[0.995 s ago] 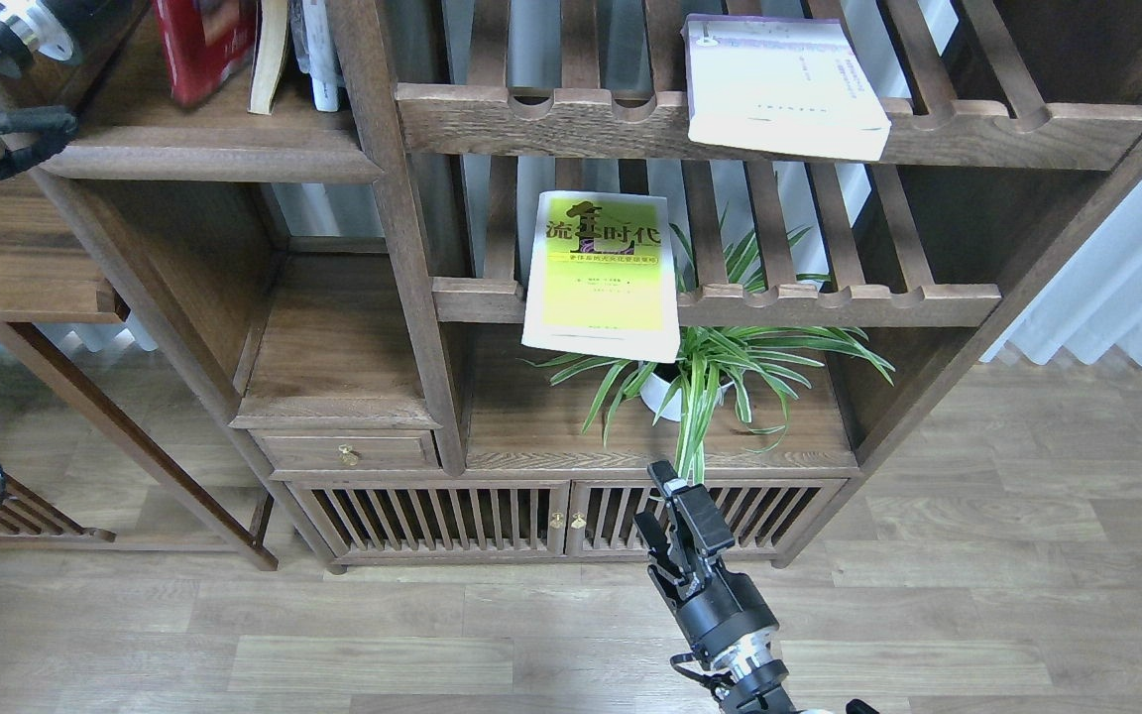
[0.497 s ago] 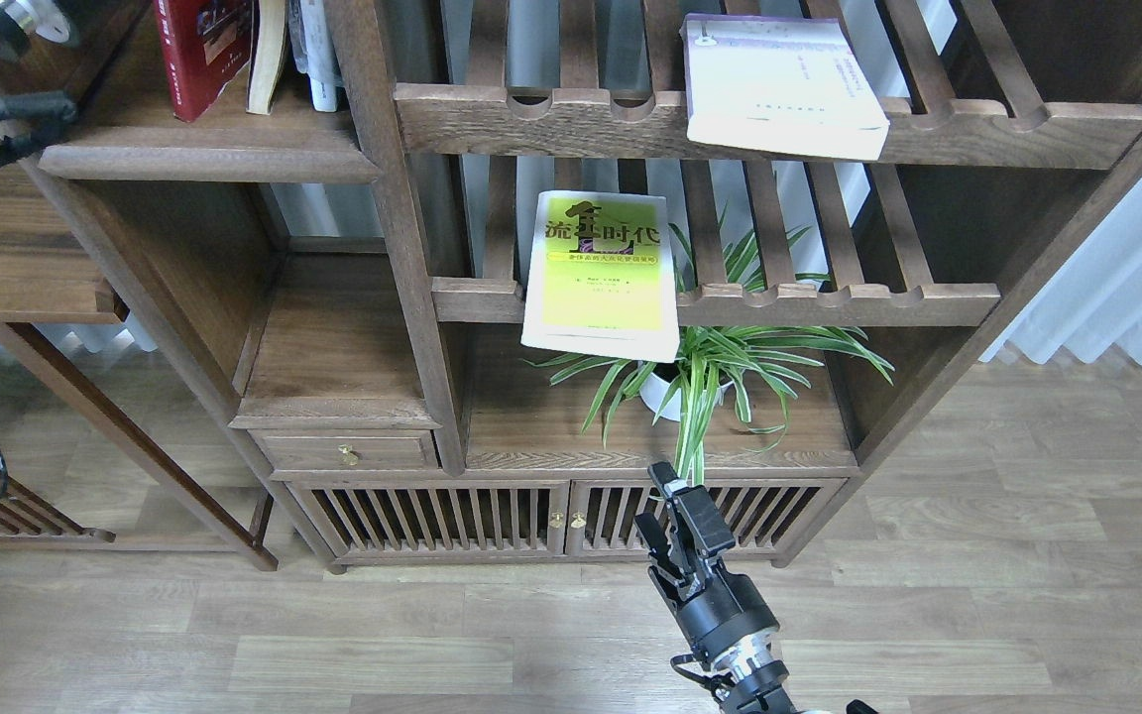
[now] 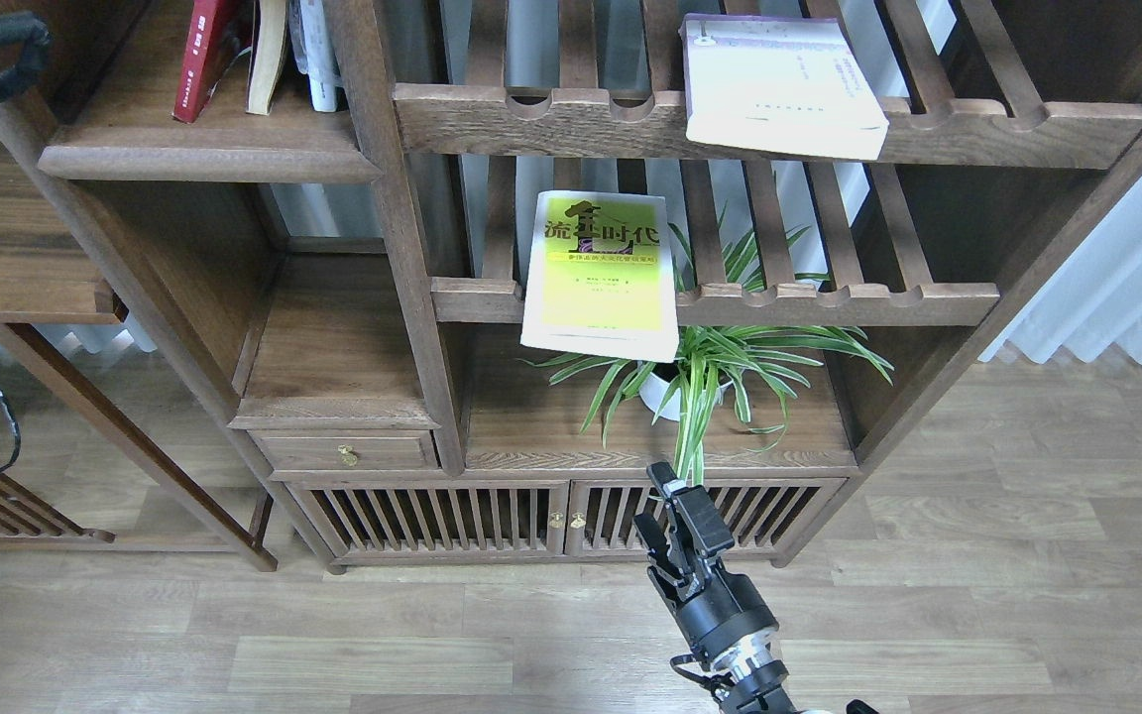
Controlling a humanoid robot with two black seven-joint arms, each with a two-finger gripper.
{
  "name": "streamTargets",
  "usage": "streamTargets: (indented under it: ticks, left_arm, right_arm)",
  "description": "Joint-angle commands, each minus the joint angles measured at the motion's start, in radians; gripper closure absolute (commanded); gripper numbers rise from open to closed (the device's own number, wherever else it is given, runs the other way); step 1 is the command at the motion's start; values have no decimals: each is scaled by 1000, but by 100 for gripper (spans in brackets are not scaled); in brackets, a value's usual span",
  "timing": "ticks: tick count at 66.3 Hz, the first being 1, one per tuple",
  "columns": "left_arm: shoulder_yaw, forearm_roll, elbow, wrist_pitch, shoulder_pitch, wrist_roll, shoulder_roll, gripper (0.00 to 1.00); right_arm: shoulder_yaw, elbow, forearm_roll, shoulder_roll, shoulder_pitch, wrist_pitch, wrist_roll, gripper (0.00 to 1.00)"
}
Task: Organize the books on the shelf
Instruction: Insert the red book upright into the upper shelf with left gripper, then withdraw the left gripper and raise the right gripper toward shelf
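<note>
The right gripper point(image 3: 668, 521) hung empty, jaws apart; the left's were unseen. Next, probably, came fetching the yellow-green paperback point(image 3: 601, 275) off its slatted rack point(image 3: 829, 297).

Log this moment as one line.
red book upright on shelf | yellow book on rack | right gripper empty, low | left gripper unseen

Red book point(image 3: 202, 58) – upright, on shelf point(image 3: 204, 159)

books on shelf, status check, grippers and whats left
Right gripper low by the cabinet, open, empty. Left gripper out of frame. Red book stands on the shelf; yellow-green book and white book lie on slatted racks.
</note>
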Motion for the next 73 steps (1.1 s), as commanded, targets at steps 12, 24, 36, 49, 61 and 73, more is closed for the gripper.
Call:
streamTargets:
  ticks: [12, 24, 36, 49, 61, 73]
  left_arm:
    - [-2, -203, -298, 0, 172, 120, 135, 30]
    - [-26, -268, -509, 0, 302, 123, 268, 29]
    - [-95, -355, -658, 16, 438, 123, 368, 29]
    - [-229, -369, -746, 0, 632, 123, 388, 29]
    - [-327, -369, -744, 0, 768, 121, 382, 29]
    - [-344, -371, -744, 0, 905, 113, 264, 28]
  right_arm:
    - [25, 19, 2, 0, 4, 0, -8, 1]
    - [24, 54, 2, 0, 12, 0, -17, 1]
    - [24, 65, 0, 0, 13, 0, -18, 1]
    - [25, 65, 0, 0, 15, 0, -17, 1]
    - [28, 65, 0, 0, 21, 0, -17, 1]
    - [27, 65, 0, 0, 45, -1, -17, 1]
